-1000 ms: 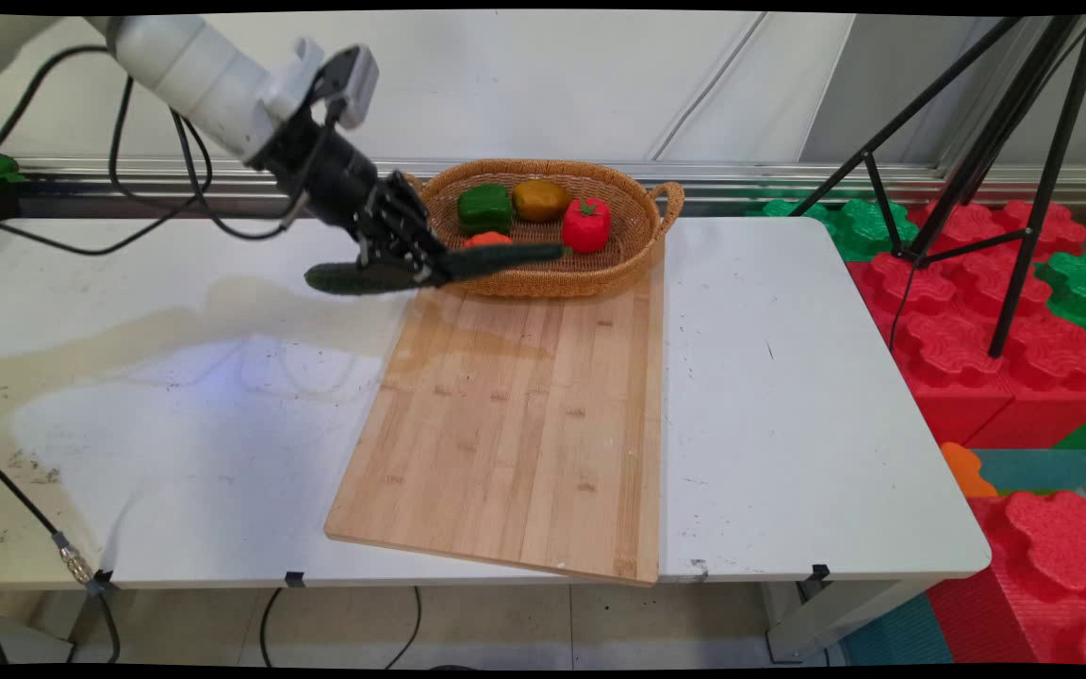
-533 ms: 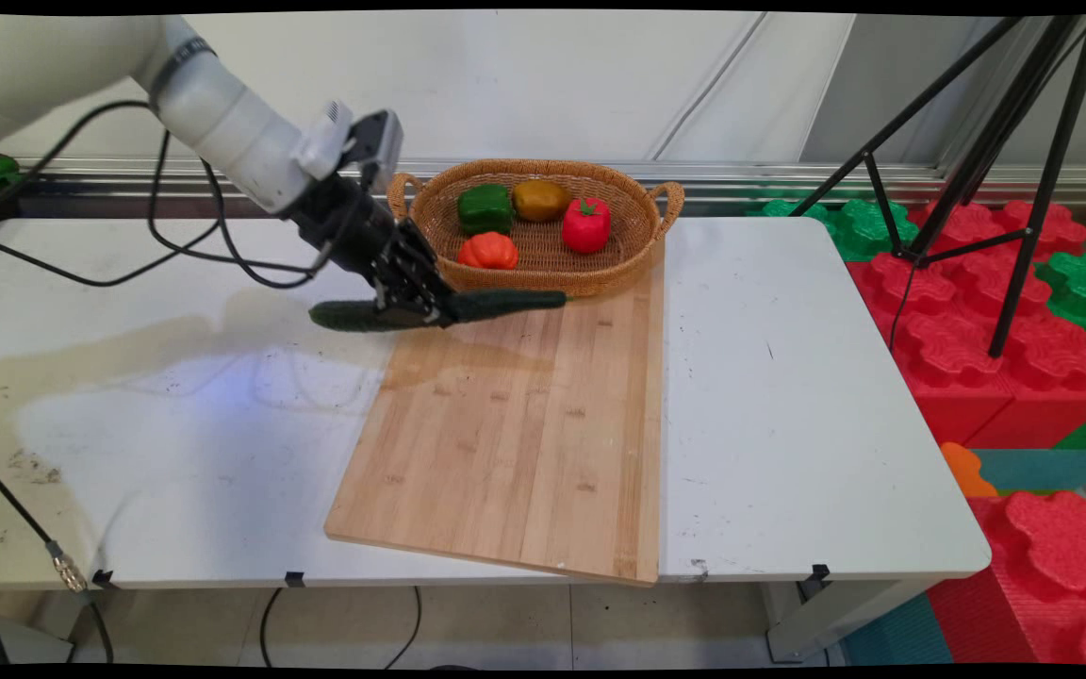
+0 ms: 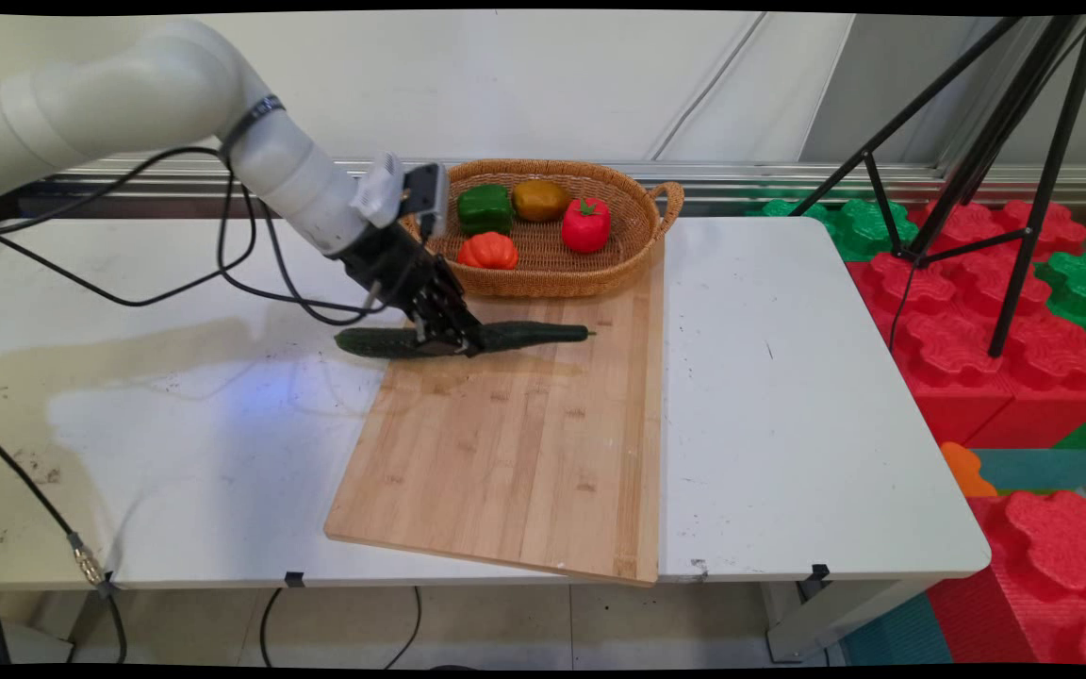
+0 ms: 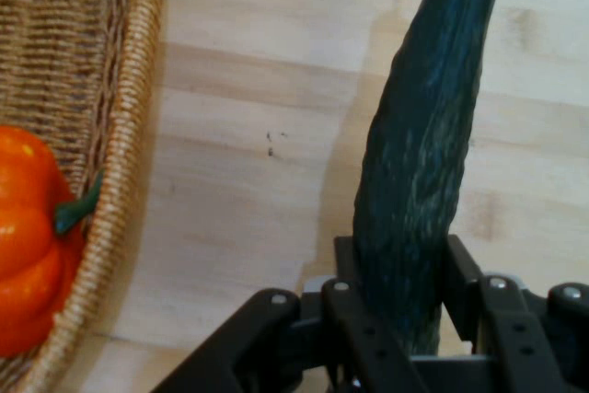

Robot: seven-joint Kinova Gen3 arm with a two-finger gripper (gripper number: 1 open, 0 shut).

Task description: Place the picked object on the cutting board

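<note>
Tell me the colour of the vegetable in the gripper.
Dark green cucumber, clearest in the hand view.

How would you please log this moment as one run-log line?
gripper: shut on cucumber | cucumber: low over cutting board far edge | beside: basket of peppers

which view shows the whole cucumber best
Main view: the cucumber shows end to end, held by the claw over the cutting board's far edge. The hand view shows only one stretch rising from the claw.
</note>
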